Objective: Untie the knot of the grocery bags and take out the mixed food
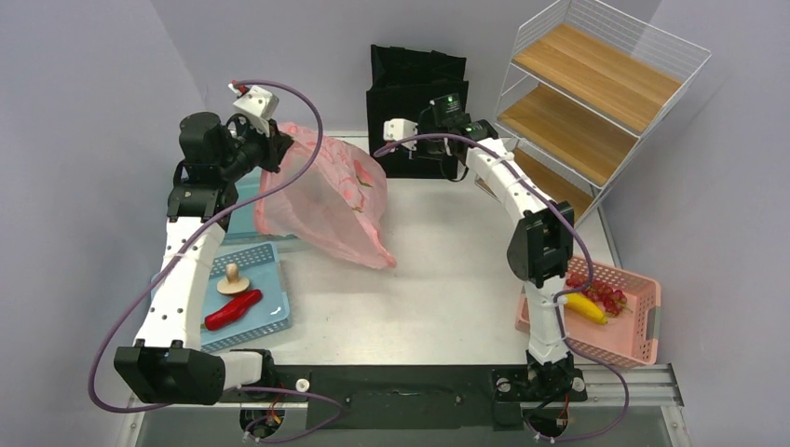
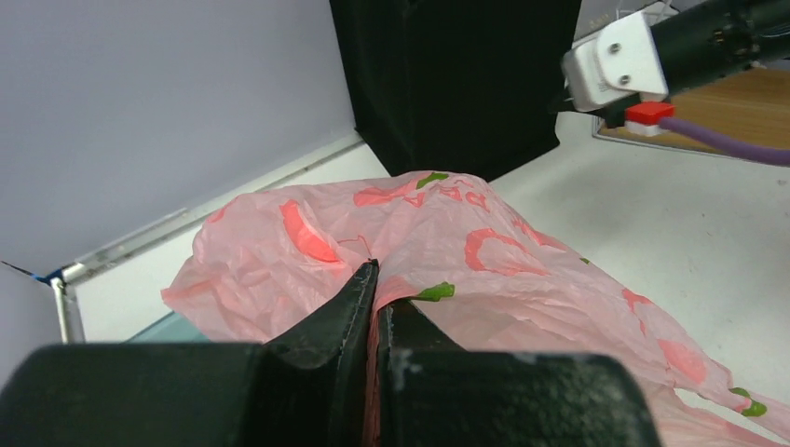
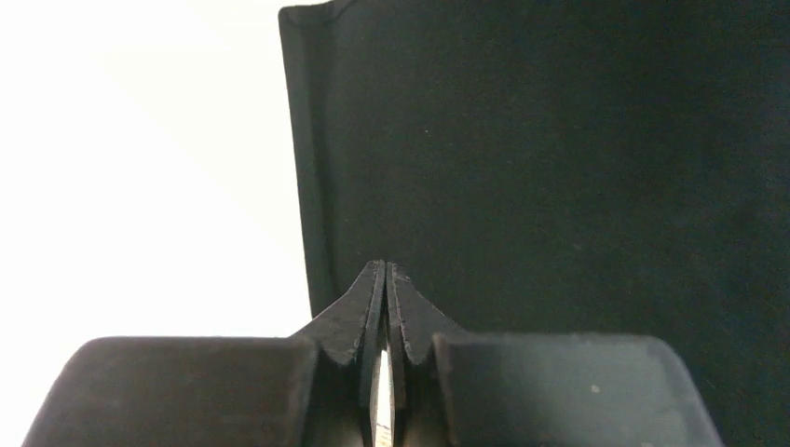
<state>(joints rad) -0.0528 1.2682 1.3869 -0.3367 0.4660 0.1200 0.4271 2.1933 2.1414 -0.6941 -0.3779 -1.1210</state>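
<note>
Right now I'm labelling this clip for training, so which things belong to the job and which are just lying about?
In the job:
pink grocery bag, pinched in the shut left tool
mushroom and red chilli in the blue tray
banana and red fruit cluster in the pink basket

Lying about:
black tote, facing the shut right tool
wire shelf

The white surface (image 1: 447,279) is enclosed by plain lilac-grey walls (image 1: 84,102); a white wire rack (image 1: 596,93) with three wooden shelves is set at its far right corner.
</note>
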